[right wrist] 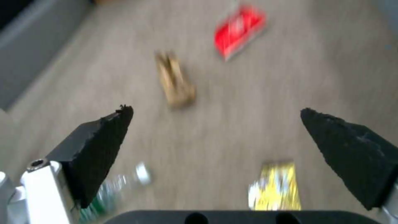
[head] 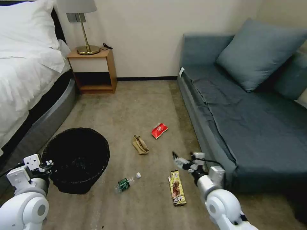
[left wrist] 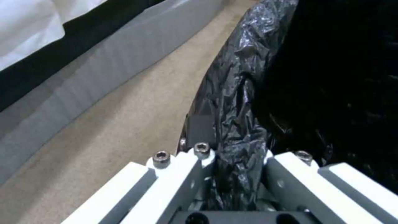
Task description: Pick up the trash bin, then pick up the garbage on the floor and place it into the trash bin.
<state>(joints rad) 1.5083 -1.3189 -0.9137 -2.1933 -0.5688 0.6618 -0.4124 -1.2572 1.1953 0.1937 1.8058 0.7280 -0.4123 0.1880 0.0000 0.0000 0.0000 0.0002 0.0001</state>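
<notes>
A: Status, left side first?
B: Left tool (head: 48, 165) pinches the liner-covered rim of the trash bin (head: 78, 158), bin beside the bed (head: 25, 76). Step 1 looks in hand.
A: Garbage?
B: All 4 on the floor: bottle (head: 126, 183), paper bag (head: 140, 144), red packet (head: 159, 130), snack wrapper (head: 177, 187). Right tool (head: 182, 159) hangs spread above the wrapper, empty. 0 binned.

open carpet (head: 134, 105) between bed (head: 25, 73) and sofa (head: 243, 115), litter scattered
</notes>
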